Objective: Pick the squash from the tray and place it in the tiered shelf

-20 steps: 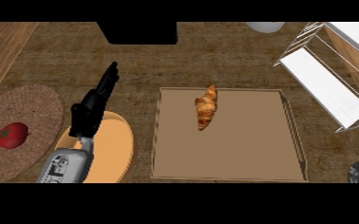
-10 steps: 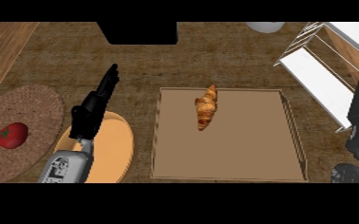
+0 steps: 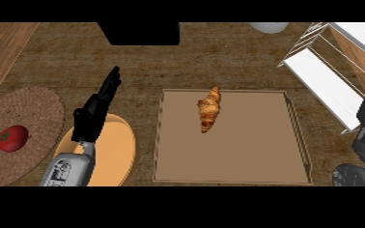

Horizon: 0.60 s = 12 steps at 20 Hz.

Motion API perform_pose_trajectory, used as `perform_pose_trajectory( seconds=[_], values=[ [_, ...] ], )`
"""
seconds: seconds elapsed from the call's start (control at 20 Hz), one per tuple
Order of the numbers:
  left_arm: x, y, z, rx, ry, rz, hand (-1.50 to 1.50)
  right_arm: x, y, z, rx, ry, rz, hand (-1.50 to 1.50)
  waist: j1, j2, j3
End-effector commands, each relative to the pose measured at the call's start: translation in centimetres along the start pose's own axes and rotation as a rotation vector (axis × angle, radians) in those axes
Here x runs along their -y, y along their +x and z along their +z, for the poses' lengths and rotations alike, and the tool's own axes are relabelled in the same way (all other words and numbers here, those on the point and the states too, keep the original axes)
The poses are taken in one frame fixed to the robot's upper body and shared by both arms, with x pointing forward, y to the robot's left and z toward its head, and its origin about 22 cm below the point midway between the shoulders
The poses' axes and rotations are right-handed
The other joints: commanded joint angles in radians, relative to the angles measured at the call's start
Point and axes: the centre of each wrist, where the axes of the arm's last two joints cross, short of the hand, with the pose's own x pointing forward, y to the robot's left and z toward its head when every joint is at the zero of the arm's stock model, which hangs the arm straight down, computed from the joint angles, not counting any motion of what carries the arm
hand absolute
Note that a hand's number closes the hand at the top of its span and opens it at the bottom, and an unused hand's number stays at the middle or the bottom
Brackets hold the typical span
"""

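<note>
An orange-brown, ridged, elongated item (image 3: 209, 109) that looks like a croissant lies in the upper middle of the flat tan tray (image 3: 264, 164). The white wire tiered shelf (image 3: 322, 75) stands at the right edge, beyond the tray's far right corner. My left hand (image 3: 98, 110) rests open, fingers straight and pointing away, left of the tray and above an orange plate. Only a dark part of my right hand (image 3: 352, 170) shows at the lower right edge, beside the tray's near right corner and well apart from the item.
An orange plate (image 3: 121, 149) lies under my left forearm. A red tomato (image 3: 13, 138) sits on a woven round mat (image 3: 35, 111) at the left. A black block (image 3: 140, 33) and a pale bowl (image 3: 269, 27) stand at the far edge.
My right hand is in view at the lower right edge, slightly lower than half a second ago. The left hand and the item on the tray have not moved.
</note>
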Motion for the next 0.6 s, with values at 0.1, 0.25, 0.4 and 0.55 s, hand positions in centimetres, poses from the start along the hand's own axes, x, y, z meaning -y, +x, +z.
perform_pose_trajectory(
  seconds=[0.1, 0.25, 0.4, 0.55],
  values=[
    [-0.5, 0.1, -0.2, -0.008, 0.004, 0.002, 0.00, 4.6, 3.3, -3.0, -0.147, -0.186, -0.225, -1.50, 0.001, 0.000, -0.001],
    [-0.7, -0.5, -0.6, -0.009, 0.007, 0.001, 0.00, 7.4, 2.4, -3.4, -0.208, -0.227, -0.215, -1.50, -0.017, -0.004, -0.001],
    [-0.4, 0.2, 0.1, -0.015, 0.004, -0.010, 0.00, 11.3, 2.6, -2.7, -0.304, -0.246, -0.187, -1.50, -0.013, -0.011, -0.001],
    [-2.1, -0.2, 0.1, -0.022, 0.026, -0.009, 0.00, 14.0, 1.5, -2.2, -0.394, -0.168, -0.138, -1.50, -0.023, -0.018, -0.002]
  ],
)
